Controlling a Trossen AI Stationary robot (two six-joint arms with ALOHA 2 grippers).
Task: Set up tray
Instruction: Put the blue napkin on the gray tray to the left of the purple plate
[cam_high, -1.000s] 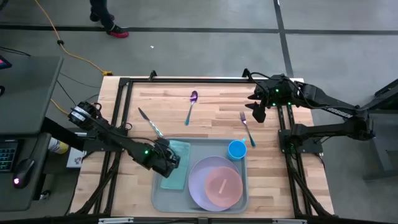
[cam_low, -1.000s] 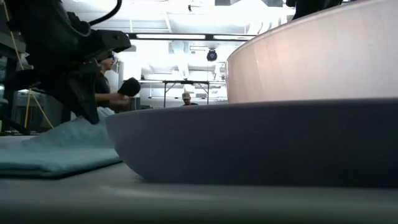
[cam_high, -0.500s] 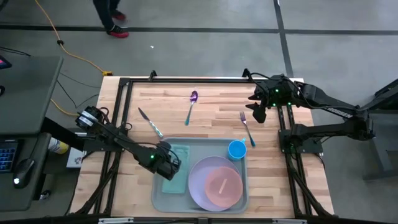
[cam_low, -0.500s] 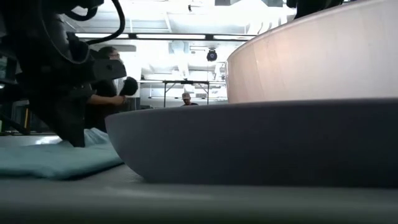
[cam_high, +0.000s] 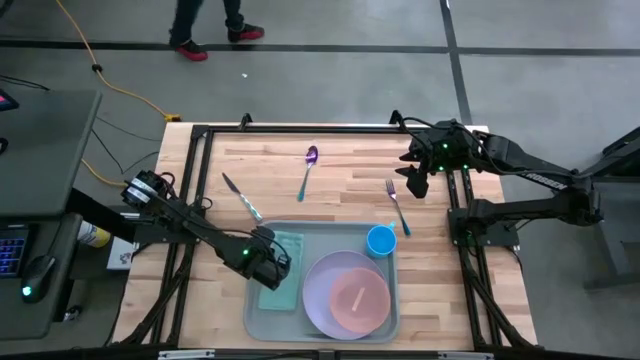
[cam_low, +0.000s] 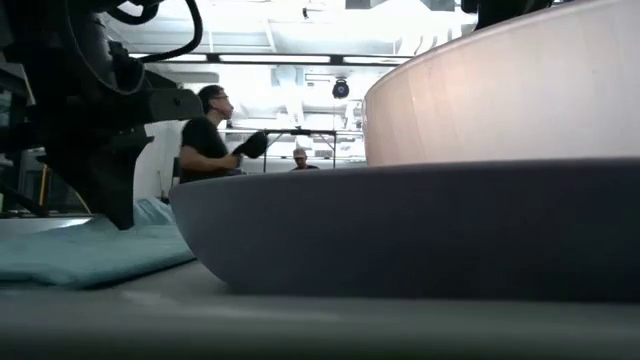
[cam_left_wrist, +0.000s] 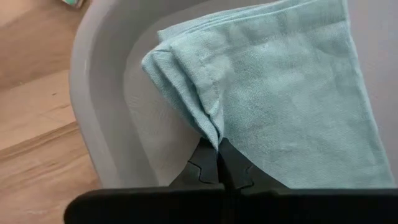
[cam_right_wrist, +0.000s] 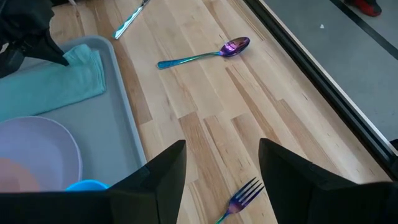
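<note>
tray (cam_high: 385, 322): near edge of tabletop (cam_high: 350, 180), centre-right. Holds napkin, plate, bowl, cup. Rim visible in left wrist view, curving round napkin corner.
napkin (cam_high: 283, 268): teal, folded, lying in tray's left end, alongside plate. Far corner bunched into a ridge where it's pinched.
plate (cam_high: 322, 290): lavender, round, in tray mid/right. Pink bowl (cam_high: 358, 300) sits on it. Blue cup (cam_high: 380, 240) at tray's far right corner.
left tool (cam_left_wrist: 217, 163): clenched on napkin's folded edge, fingers pressed together w/ cloth between. Low over tray's left end, close inside rim.
right tool (cam_right_wrist: 221, 171): released, fingers apart, nothing in it. Waits above tabletop's far right, over fork (cam_high: 398, 207).
loose cutlery: knife (cam_high: 242, 198), spoon (cam_high: 306, 170), fork all on bare wood beyond tray, none in tray yet.
step in hand (my read): placing/flattening napkin in tray's left end.
how to do well: lower till cloth rests flat, let go w/ small opening so folds don't spring. Lift straight up; sideways pull would drag napkin or unfold it. Keep clear of rim and plate edge, both close.
risk: cloth snagging on finger at release, corner staying bunched. Bump on plate could shift bowl.
progress (est.): over halfway; cutlery left.
bkgd: person walking on floor beyond tabletop, not involved.
</note>
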